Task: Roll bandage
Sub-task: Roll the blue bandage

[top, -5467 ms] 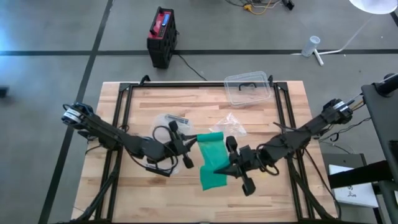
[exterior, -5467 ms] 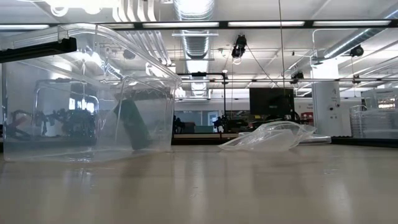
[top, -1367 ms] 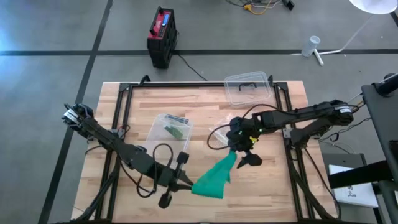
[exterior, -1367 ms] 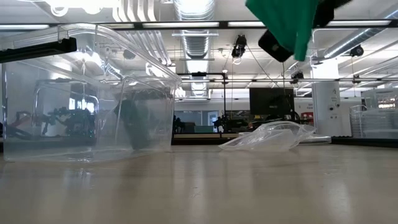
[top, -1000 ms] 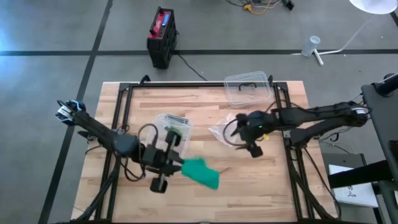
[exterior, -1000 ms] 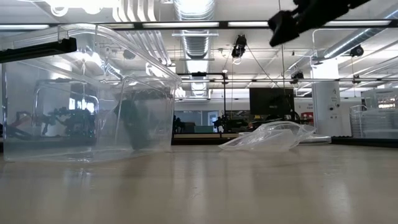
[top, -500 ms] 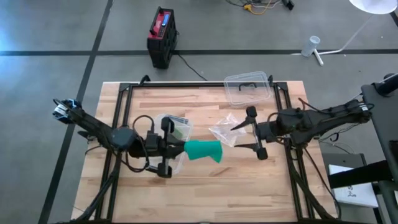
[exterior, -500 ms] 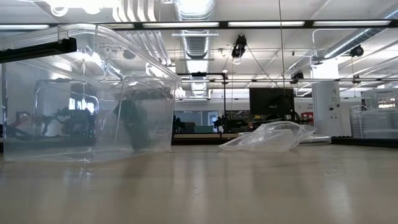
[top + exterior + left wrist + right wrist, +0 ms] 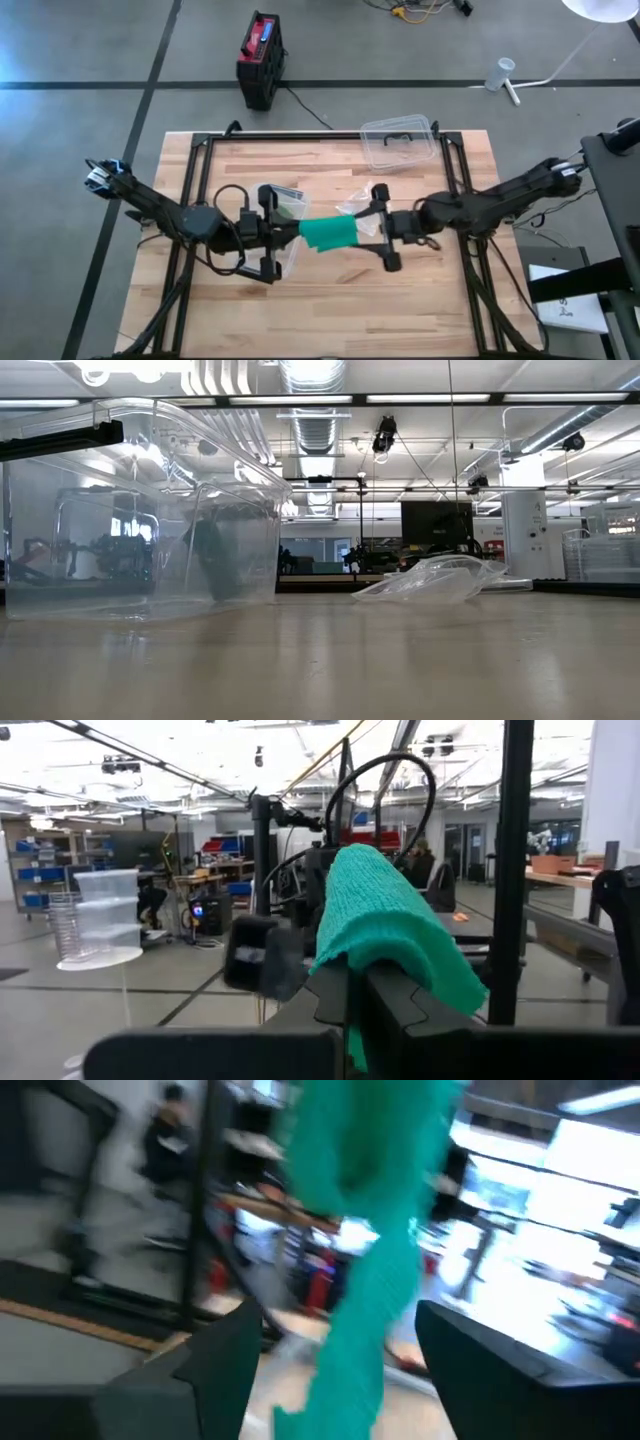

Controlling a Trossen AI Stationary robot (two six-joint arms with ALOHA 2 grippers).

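Now, bandage (image 9: 328, 234): one, green, mid-counter, above it.
Left jaws (image 9: 290, 235): clamped on bandage.
Right jaws (image 9: 372, 228): spread, straddling bandage's right end.
Tubs (image 9: 399, 143): one, left of mid-counter.

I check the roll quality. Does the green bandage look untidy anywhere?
Yes. The green knitted bandage, gripped at one end by the left pincer, is loosely bunched, and in the right wrist view a slack tail hangs between the right pincer's open fingers.
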